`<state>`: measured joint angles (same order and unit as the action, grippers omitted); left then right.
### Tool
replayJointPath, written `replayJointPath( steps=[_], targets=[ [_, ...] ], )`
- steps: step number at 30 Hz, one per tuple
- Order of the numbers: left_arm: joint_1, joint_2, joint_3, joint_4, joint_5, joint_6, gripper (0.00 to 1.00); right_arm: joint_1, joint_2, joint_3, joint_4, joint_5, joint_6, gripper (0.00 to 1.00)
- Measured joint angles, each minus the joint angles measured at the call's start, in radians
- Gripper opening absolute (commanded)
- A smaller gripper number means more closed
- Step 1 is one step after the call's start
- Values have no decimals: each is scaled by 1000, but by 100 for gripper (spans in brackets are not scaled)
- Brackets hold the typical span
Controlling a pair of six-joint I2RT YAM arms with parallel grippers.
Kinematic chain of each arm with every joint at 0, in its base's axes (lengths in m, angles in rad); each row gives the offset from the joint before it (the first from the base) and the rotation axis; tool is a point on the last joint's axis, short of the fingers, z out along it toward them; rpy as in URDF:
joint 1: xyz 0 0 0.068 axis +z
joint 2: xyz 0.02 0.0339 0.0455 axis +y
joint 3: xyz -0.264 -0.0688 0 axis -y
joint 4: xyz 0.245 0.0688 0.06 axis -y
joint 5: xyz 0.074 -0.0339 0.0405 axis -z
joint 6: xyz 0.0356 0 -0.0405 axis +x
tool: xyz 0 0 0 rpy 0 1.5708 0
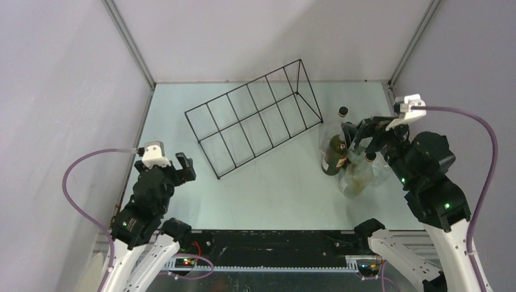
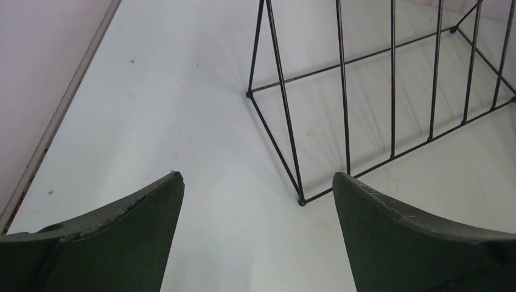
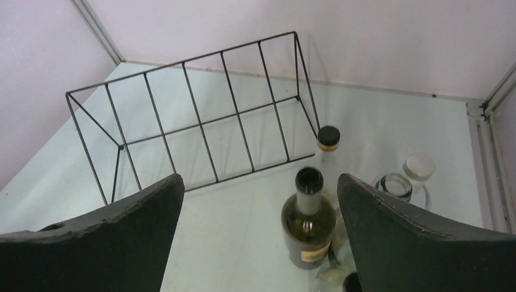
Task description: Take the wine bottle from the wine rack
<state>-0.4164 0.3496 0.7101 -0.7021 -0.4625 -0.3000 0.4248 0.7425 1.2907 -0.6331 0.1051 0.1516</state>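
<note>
Bottle: wine bottle [image 1: 334, 155] upright near the desk's [image 1: 274, 194] right edge, apart from the wine rack [image 1: 255, 118].
Right claw [image 3: 260, 177]: my fingers released, spread wide above the bottle.
Left claw [image 2: 257, 174]: mine too, released, by the left edge, facing the rack's corner.

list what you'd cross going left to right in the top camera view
left arm's purple cable → left pincer → wine rack → dark wine bottle → right arm's purple cable

One wine rack [image 1: 254, 115], one dark bottle [image 1: 335, 157] — at least three clear bottles [image 1: 356, 177].
</note>
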Motion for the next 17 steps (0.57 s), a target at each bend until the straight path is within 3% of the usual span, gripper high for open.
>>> replayJointPath(
  steps=[11,17],
  targets=[
    [0,-44,0,4,-16,1,100,0,-253,-288,42,63,18,100],
    [0,-2,0,3,3,1,100,0,-299,-346,69,117,24,100]
  ],
)
